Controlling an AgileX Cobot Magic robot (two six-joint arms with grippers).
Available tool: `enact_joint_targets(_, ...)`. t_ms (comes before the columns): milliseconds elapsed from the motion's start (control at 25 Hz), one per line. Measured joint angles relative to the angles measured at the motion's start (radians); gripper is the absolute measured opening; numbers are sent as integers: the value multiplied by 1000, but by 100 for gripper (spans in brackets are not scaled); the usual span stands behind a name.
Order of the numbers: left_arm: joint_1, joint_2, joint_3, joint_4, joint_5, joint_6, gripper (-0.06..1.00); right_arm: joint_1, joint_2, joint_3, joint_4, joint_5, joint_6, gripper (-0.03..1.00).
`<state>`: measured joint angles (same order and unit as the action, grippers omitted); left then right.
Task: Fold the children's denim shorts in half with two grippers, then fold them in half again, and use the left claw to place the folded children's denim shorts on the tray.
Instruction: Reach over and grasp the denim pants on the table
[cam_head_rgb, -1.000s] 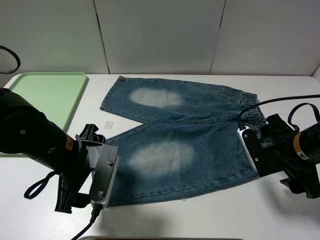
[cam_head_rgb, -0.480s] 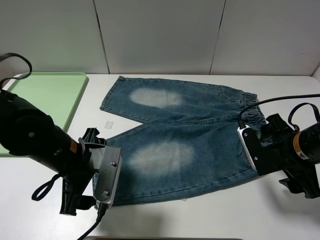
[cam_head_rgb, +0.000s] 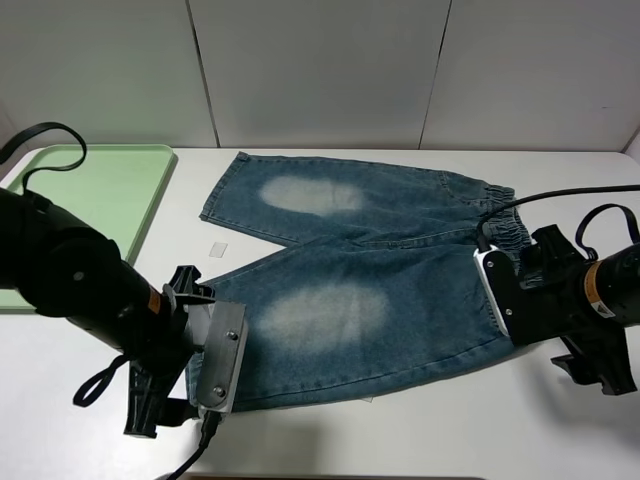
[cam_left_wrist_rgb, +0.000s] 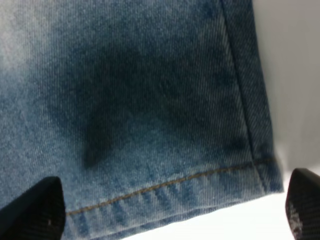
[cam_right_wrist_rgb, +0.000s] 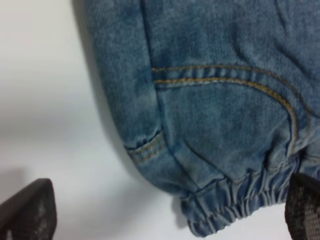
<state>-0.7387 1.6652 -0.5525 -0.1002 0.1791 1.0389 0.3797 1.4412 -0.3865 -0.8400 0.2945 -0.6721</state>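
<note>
Over the shorts (cam_head_rgb: 370, 260) (cuff and waistband), left gripper (cam_left_wrist_rgb: 167, 209) and right gripper (cam_right_wrist_rgb: 165, 209) gape wide, seemingly empty.

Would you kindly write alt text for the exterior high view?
Blue denim shorts lie spread on a white table; the left gripper is at the near leg's cuff, the right gripper at the waistband. A pale green tray sits far left.

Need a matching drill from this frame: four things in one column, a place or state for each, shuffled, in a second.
1 tray
2 shorts
3 left claw
4 right claw

a open, at the waistband
b open, at a leg cuff
c far left of the table
d spread flat, unfolded

Pairs: 1-c, 2-d, 3-b, 4-a
</note>
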Motion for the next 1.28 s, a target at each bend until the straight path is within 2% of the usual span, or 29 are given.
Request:
enact_joint_targets(120,-38,0,0,-46,2,0,87,0,0,-15,-1,-23,19,69)
enact_joint_targets(280,-66,0,0,-63,44,0,87,0,0,-39,-1,-28,66,69)
enact_joint_targets(440,-66,0,11,-61,48,0,87,0,1,-59,-4,-43,97,69)
enact_joint_targets(560,-66,0,33,-25,39,0,87,0,1,-59,-4,-43,99,69)
enact_joint_targets(680,-66,0,57,7,2,0,87,0,1,-59,-4,-43,100,69)
enact_joint_targets(1040,-66,0,69,13,-157,-37,85,0,1,-59,-4,-47,138,69)
enact_joint_targets(1280,-66,0,69,13,-189,-30,84,0,1,-59,-4,-51,141,69)
